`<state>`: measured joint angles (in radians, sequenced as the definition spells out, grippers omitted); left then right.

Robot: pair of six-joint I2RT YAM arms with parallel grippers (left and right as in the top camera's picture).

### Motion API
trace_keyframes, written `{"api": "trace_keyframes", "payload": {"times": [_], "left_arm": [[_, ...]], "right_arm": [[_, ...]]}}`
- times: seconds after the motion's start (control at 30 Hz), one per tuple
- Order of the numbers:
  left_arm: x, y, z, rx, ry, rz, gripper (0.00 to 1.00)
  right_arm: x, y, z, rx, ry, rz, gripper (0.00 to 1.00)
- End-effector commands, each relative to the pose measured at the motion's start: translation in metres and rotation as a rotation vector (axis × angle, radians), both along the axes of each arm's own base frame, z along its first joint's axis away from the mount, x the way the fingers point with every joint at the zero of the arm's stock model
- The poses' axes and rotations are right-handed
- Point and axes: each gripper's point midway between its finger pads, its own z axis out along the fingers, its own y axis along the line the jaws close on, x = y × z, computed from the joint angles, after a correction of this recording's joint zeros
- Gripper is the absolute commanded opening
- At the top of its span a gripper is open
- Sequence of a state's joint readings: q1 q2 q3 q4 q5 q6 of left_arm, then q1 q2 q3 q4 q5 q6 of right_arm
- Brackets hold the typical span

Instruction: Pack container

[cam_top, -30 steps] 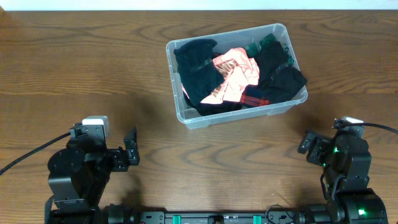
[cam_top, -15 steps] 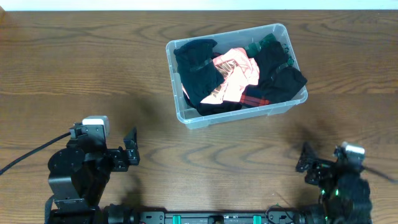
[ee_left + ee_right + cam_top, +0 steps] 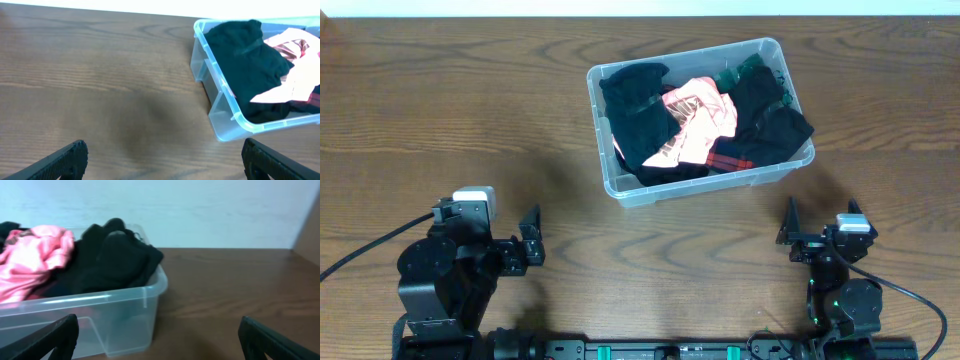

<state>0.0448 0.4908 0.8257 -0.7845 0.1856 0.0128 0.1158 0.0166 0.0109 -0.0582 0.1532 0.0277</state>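
On the far half of the worktop [image 3: 440, 110], a little right of centre: the container [image 3: 720, 183], clear, skewed so that its right end lies farther back than its left; packed to the rim with clothes; black cloth [image 3: 638, 110] at the left end; pink cloth [image 3: 698, 125] crumpled in the middle; more black [image 3: 770, 125] at the right end, heaped above the rim in the right wrist view; a dark green bit [image 3: 745, 70] at the far right corner; a red-striped edge [image 3: 730, 160] against the near wall.

At the near edge, left: left arm [image 3: 445, 275], folded, held high, well apart from the container; left jaws released and spread wide, fingers [image 3: 67, 157] down at the bottom corners of the wrist view with wood grain between them; pointed toward the far side, with the container's left end at upper right of that view.

At the near edge, right: right arm [image 3: 845, 290], held less high, near the container's near right corner yet apart from it; right jaws likewise released, fingers [image 3: 50, 337] far apart; ahead and left of them, the container's end wall.

Off the left arm, a cable [image 3: 360, 258] toward the left edge; off the right arm, another cable [image 3: 915, 305], looped; behind the worktop, a pale wall [image 3: 200, 210].
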Motion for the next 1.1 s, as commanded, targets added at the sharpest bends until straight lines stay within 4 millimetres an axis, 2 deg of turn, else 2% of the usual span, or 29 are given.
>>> {"api": "trace_keyframes", "payload": {"times": [0.0,0.97,1.07], "left_arm": [[0.0,-0.001,-0.001,0.004,0.001,-0.013,0.98],[0.0,-0.001,-0.001,0.004,0.001,-0.013,0.98],[-0.011,0.009,-0.012,0.062,0.036,0.025,0.98]], "right_arm": [[0.0,0.007,0.0,-0.038,-0.004,0.038,0.99],[0.0,0.007,-0.001,-0.038,-0.003,0.038,0.99],[0.0,0.007,-0.001,-0.038,-0.003,0.038,0.99]]}}
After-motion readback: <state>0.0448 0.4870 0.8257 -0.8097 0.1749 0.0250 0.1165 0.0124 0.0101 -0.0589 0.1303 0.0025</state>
